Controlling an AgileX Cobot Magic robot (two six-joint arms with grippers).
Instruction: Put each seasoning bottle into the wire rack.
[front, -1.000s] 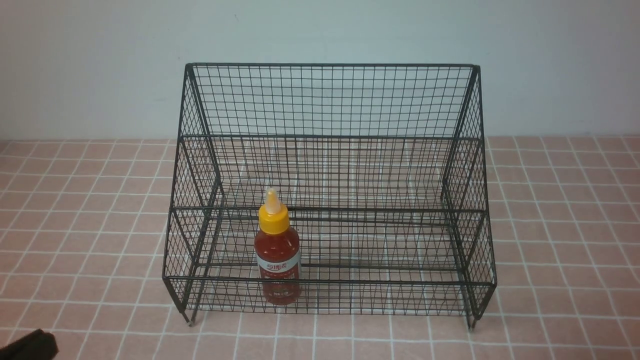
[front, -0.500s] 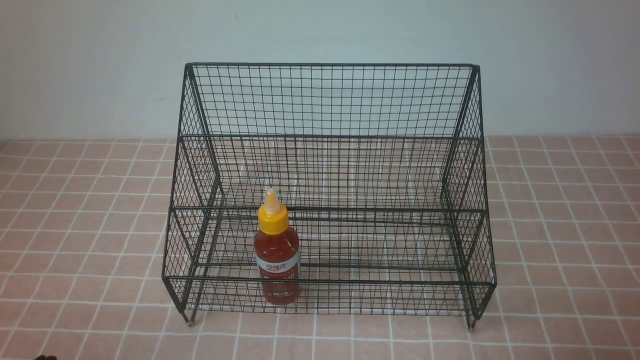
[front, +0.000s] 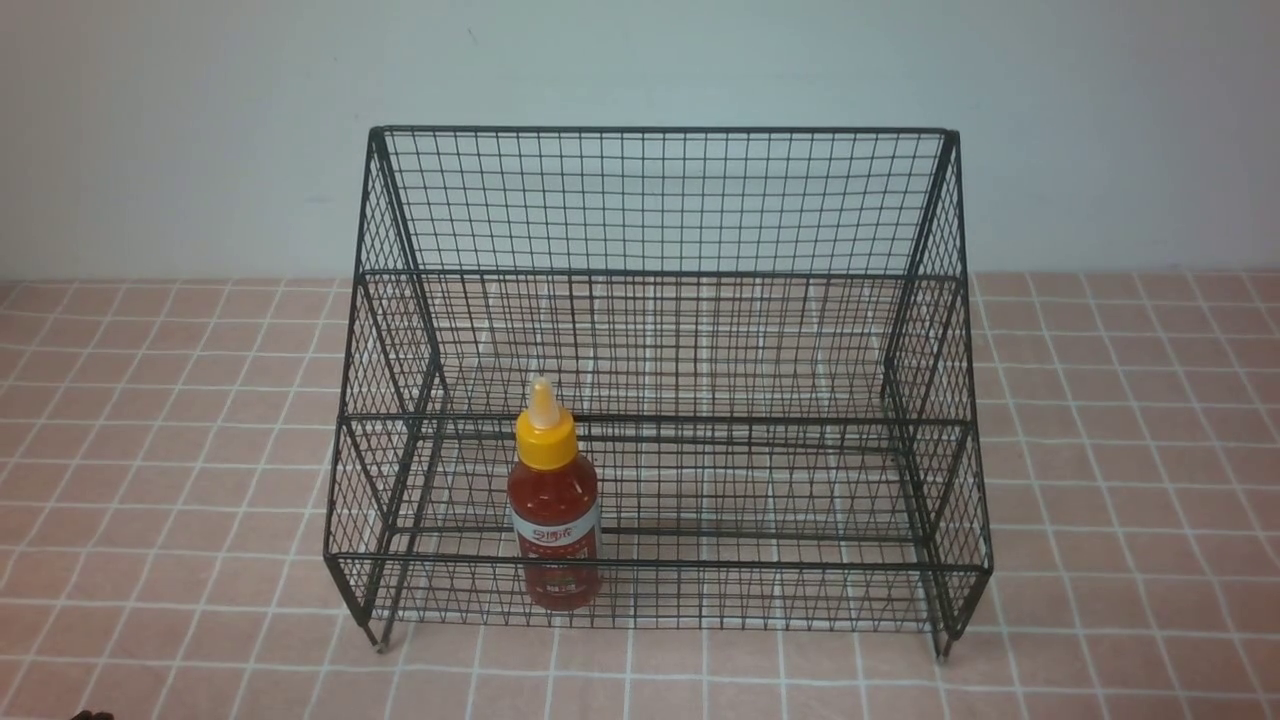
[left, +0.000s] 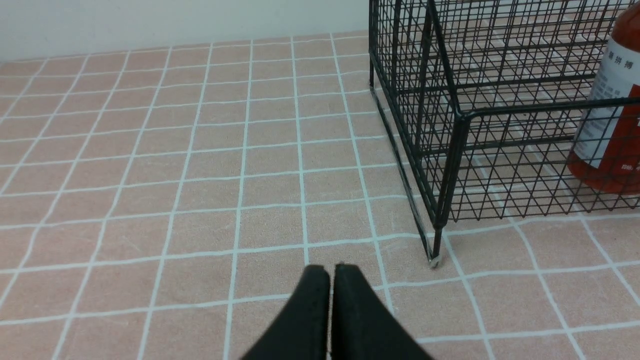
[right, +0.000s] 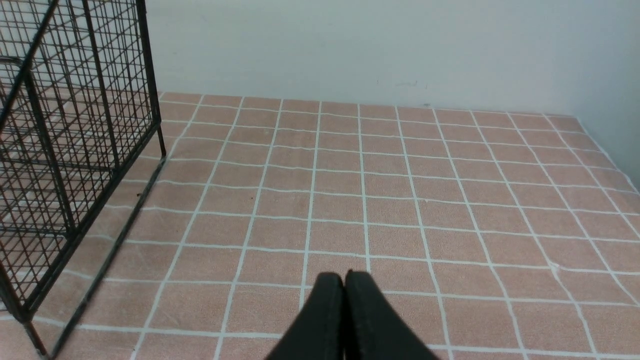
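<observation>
The seasoning bottle (front: 555, 520), red-orange sauce with a yellow cap and pale nozzle, stands upright inside the lowest front tier of the black wire rack (front: 660, 200), left of its middle. It also shows in the left wrist view (left: 612, 115) behind the rack's mesh (left: 450, 150). My left gripper (left: 331, 270) is shut and empty, low over the tiles in front of the rack's front left leg. My right gripper (right: 344, 276) is shut and empty over the tiles, to the right of the rack (right: 65, 165). Only a dark speck of the left arm (front: 90, 715) shows in the front view.
The rack stands on a pink tiled tabletop (front: 170, 420) against a pale wall (front: 180, 130). The table's right edge (right: 607, 160) shows in the right wrist view.
The left arm's dark tip has drawn back out of the front view's bottom left corner, leaving only a speck. The bottle and rack have not moved.
</observation>
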